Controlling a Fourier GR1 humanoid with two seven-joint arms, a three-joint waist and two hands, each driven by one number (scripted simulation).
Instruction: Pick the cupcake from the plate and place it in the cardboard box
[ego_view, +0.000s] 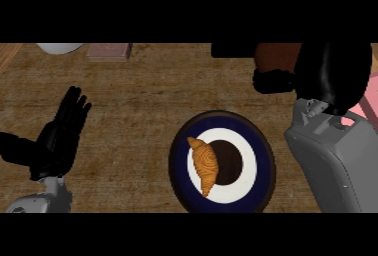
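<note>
Plate (260, 165) on tabletop (148, 85), carrying pastry (206, 166) shaped like croissant; no cupcake on it. Right hand (275, 80) raised at upper right, fingers curled round brown object (277, 56), probably cupcake; you cannot confirm. Left hand (63, 130) rests at left, fingers straight, grasping nothing. Box partly in view at right edge. Judgement: pick done, placement left.

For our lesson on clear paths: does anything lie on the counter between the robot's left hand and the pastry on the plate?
Nothing visible does. Only bare counter separates the open left hand, which rests at the view's left, from the plate. The pastry lies on the plate's left half, on the side facing that hand.
</note>
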